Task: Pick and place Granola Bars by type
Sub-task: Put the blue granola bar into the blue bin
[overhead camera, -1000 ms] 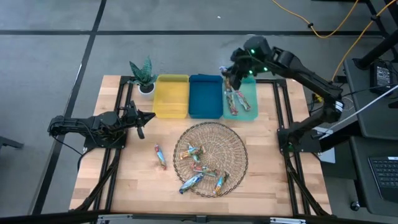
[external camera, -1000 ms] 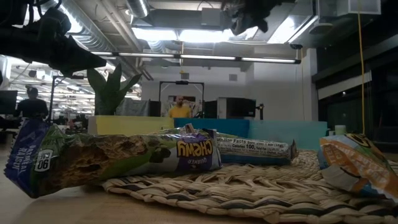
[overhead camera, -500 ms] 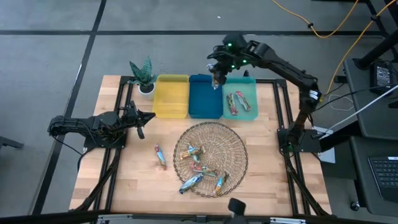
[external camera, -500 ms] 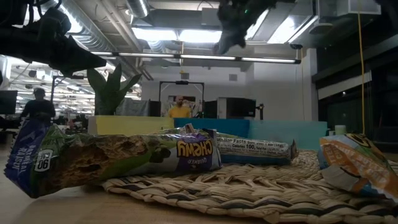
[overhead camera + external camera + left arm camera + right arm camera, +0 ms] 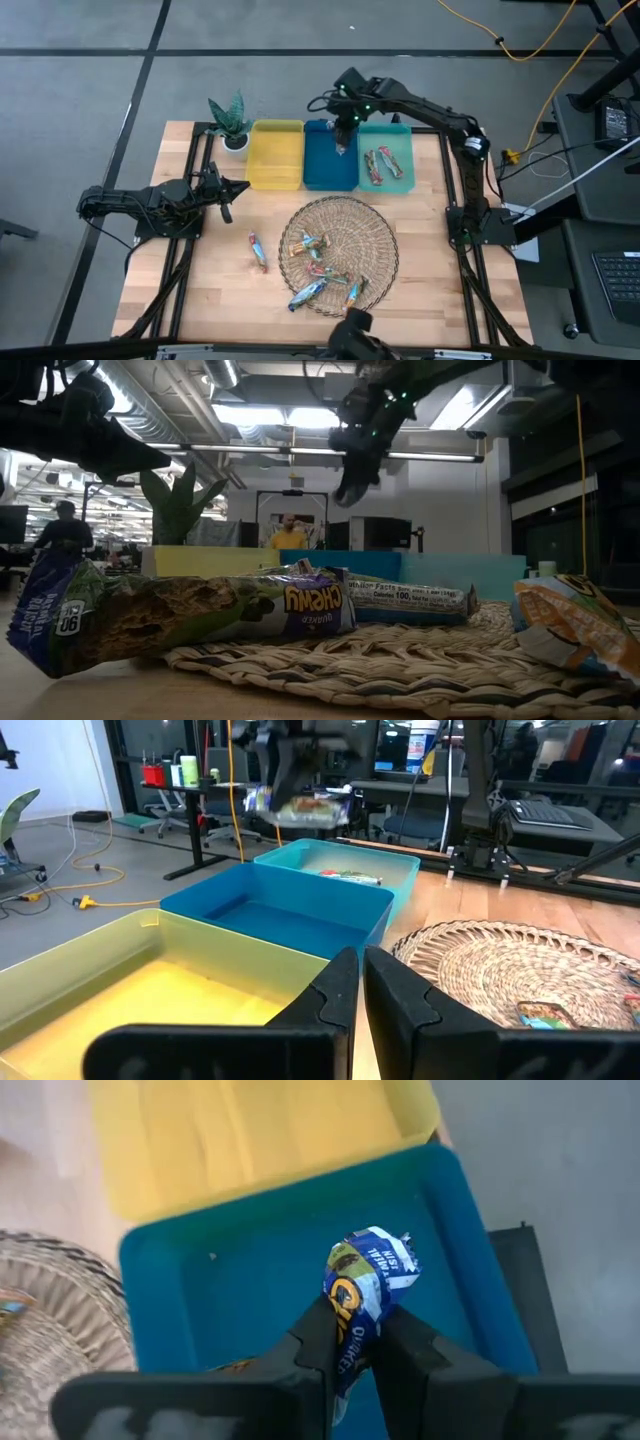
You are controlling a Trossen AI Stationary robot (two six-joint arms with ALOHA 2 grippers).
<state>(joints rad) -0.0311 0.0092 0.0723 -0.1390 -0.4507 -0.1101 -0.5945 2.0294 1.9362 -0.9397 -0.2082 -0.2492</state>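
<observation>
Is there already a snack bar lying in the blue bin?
No, the blue bin is bare inside; the right gripper holds a bar above it.

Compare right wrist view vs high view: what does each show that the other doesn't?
Only right wrist: the blue-wrapped bar clamped between the right gripper's fingers, print visible.
Only high: the left gripper parked shut at the left, green tray holding two bars, a loose bar on the wood, the plant.
Both: blue tray, yellow tray, wicker basket.
</observation>
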